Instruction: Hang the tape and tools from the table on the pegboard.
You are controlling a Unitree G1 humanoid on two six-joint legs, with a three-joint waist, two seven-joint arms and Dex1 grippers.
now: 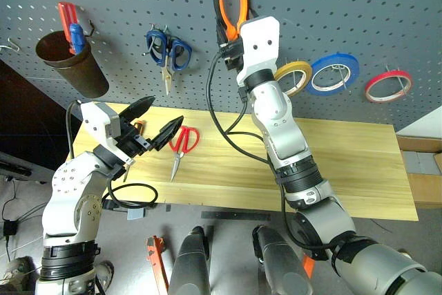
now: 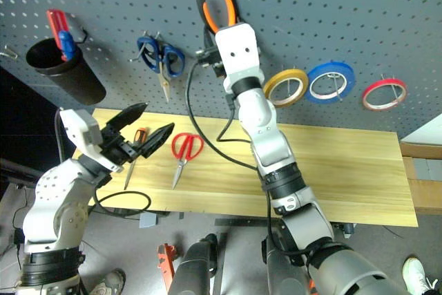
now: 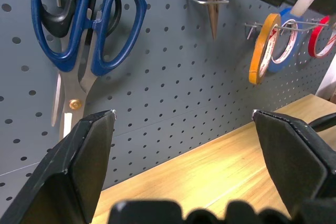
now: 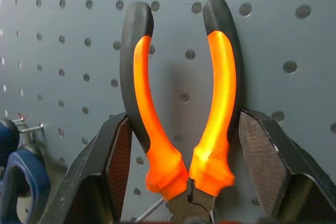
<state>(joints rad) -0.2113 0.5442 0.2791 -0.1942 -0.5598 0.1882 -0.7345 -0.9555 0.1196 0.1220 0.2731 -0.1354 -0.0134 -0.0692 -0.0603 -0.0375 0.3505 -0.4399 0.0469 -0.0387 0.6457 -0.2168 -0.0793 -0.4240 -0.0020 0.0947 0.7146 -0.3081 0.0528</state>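
Head view: right gripper [image 1: 231, 45] up at pegboard [image 1: 345, 5], pliers [image 1: 231, 8] between its jaws, nose down for the hook. Red scissors [image 1: 181, 144], screwdriver [image 2: 133, 151] on table [image 1: 345, 164]; tape [image 1: 293, 76] hung.

Left wrist: left gripper [image 3: 184, 124] spread, empty, waiting.

Right wrist: jaws flank both handles, apparently touching.

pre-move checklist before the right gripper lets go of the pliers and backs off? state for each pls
1. Pliers sit nose down against the pegboard, handles up: ok.
2. Pliers borne by a hook: cannot tell; a hook shows at the nose in the left wrist view, but the seating is not clear.
3. Right gripper fingers flank the handles; whether they press them: cannot tell.
4. Left gripper open, empty, apart from the pliers: ok.
5. Tape already on its peg: ok.
6. Red-handled scissors and screwdriver hung: not ok, both lie on the table.
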